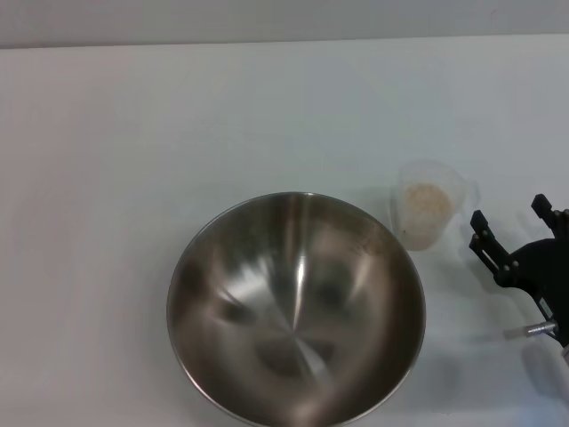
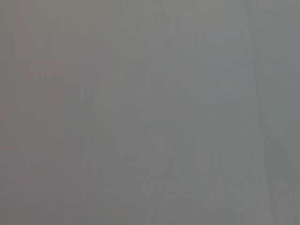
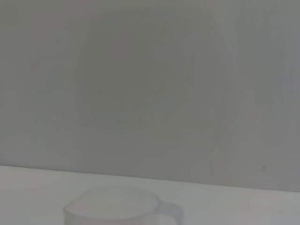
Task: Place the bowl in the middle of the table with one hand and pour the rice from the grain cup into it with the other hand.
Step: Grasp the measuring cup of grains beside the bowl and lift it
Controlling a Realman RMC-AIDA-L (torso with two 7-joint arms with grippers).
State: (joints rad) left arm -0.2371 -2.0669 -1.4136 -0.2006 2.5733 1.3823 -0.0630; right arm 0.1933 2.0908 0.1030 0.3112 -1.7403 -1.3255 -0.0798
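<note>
The steel bowl (image 1: 296,310) stands upright on the white table (image 1: 133,160), near the front middle, and is empty. The clear grain cup (image 1: 429,203) stands upright just right of the bowl's far rim, with pale rice (image 1: 426,199) inside. It also shows in the right wrist view (image 3: 117,208), low in the picture with its handle to one side. My right gripper (image 1: 509,224) is open at the right edge, a little right of the cup and apart from it. My left gripper is out of view; the left wrist view shows only a plain grey surface.
A grey wall (image 1: 267,18) runs along the table's far edge. The table's left half and far side hold no objects.
</note>
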